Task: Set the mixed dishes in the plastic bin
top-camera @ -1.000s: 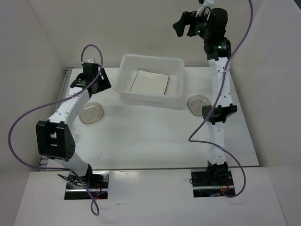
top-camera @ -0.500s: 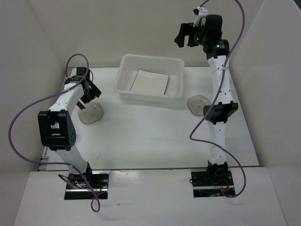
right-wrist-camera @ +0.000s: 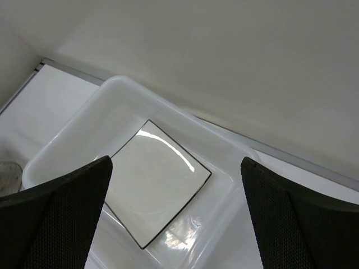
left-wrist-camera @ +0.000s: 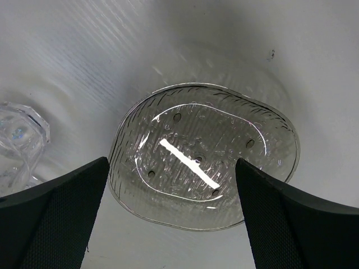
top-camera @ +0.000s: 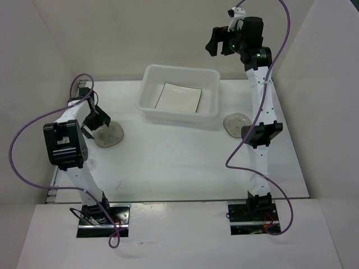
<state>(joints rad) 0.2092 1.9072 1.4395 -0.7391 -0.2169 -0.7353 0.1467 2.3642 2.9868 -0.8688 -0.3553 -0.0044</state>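
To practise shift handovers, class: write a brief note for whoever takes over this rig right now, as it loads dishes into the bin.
Grippers: the left gripper is open, low over the left dish, a finger on each side, not gripping. The right gripper is open and empty, raised beyond the bin.
Done: the plate lies in the bin.
Left: the left dish, a cup beside it and the right dish are on the table. No second cup in view.

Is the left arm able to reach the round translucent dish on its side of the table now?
Probably yes: the left arm holds its open jaws right above the dish, and nothing lies between them.
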